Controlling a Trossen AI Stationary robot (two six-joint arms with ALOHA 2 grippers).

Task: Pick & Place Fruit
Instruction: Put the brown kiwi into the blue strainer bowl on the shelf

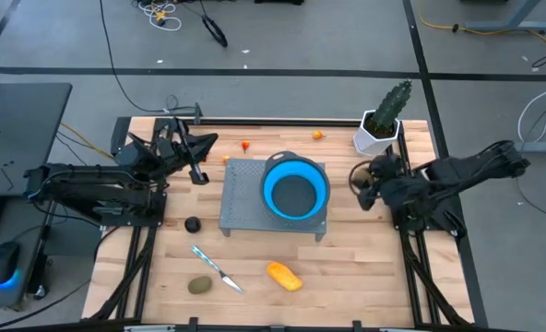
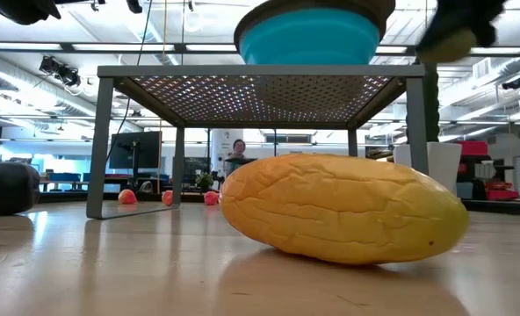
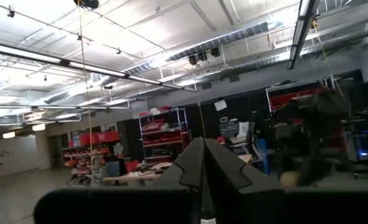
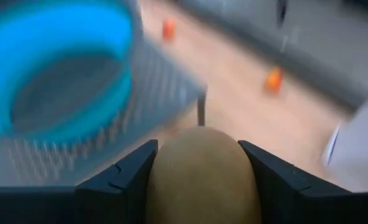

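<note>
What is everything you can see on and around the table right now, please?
yellow-orange oval fruit: one, on the table's front edge, right of the knife.
olive-brown oval on the table: one, front, left of the knife.
olive-brown oval in the gripper: one, held by the right gripper.
dark round fruit: one, left of the rack.
small orange and red pieces: four, along the back of the table.
knife: one, light blue handle, front.
bowl: one, blue, on the rack.
rack: one, grey perforated, centre.
potted cactus: one, green in white pot, back right.
left gripper: shut, empty, raised beside the rack's back left.
right gripper: right of the bowl.
</note>
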